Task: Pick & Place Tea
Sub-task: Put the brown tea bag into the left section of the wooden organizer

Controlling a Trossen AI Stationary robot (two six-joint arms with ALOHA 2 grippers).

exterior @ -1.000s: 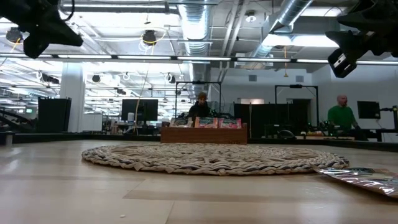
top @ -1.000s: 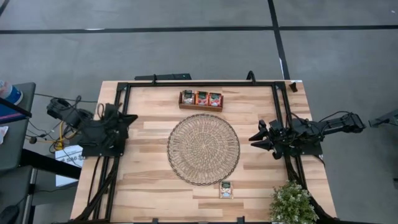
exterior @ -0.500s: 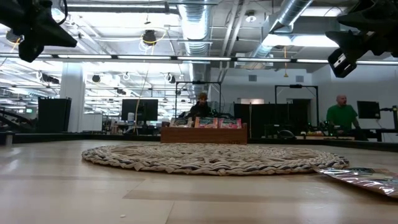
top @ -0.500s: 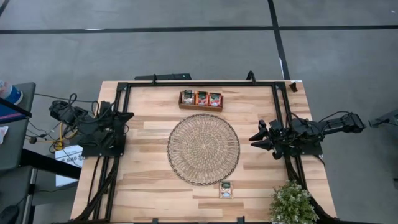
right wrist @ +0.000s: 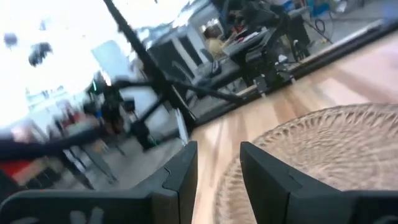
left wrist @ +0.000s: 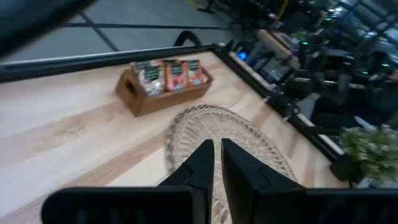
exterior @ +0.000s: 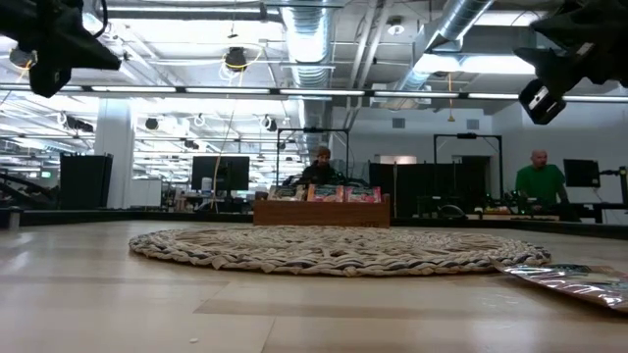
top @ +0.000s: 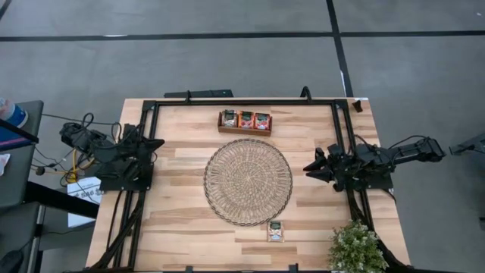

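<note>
Left pincer point(top: 157, 142) sits at the left edge of the table point(top: 182, 220), raised above the wood, fingers point(left wrist: 202, 163) nearly together with only a thin slit between them, nothing held. It points toward the round woven mat point(top: 248, 181), well apart from it.

Right pincer point(top: 311, 168) is at the right edge of the table, also raised, tips facing the mat and near its right rim. Its fingers point(right wrist: 183, 171) stand apart with a clear gap; nothing between them.

Tea: three sachets stand upright in the brown wooden tray point(top: 245, 130) at the far side of the table, just beyond the mat. From left to right in the high view: one pale sachet with a dark top point(top: 228, 117), then two red-orange ones point(top: 254, 120). One more pale sachet with a dark green top point(top: 276, 230) lies flat on the bare wood at the near side, just outside the mat's near rim.

Mat carries nothing. Small potted plant point(top: 356, 248) stands at the near right corner of the table.

Low view: tray point(exterior: 321, 211) visible beyond the mat point(exterior: 334, 250); the flat sachet point(exterior: 574, 281) lies at right. Two people in the room behind, one in a green top point(exterior: 538, 181).
</note>
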